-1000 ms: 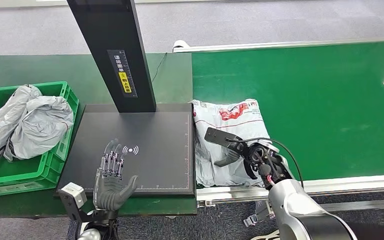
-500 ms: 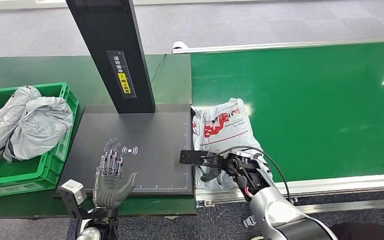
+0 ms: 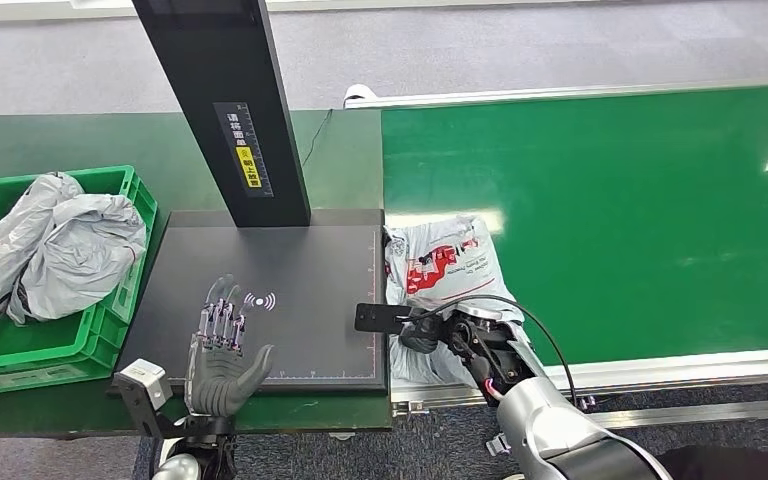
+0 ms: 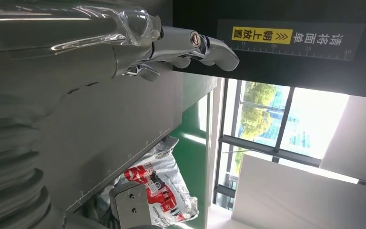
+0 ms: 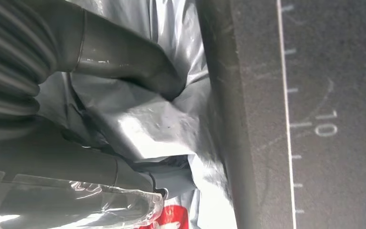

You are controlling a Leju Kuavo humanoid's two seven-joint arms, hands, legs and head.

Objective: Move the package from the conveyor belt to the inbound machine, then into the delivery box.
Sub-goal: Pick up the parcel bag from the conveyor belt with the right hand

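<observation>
Pinching the package (image 3: 447, 268) loosely, the right robot hand (image 3: 438, 333) risks snagging it on the inbound machine (image 3: 290, 290) edge; left robot hand (image 3: 222, 352) spread

A parcel-sorting hall is showing itself here: a green conveyor belt (image 3: 600, 200) is running beside a black scanning platform (image 3: 280, 300), a green crate (image 3: 50, 350) holding bagged parcels.

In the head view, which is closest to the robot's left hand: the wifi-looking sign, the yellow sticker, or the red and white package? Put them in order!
From the left hand:
1. Wifi-looking sign, just past its fingertips on the black plate.
2. Yellow sticker, up on the black post.
3. Red and white package, off to the right on the green belt.
</observation>
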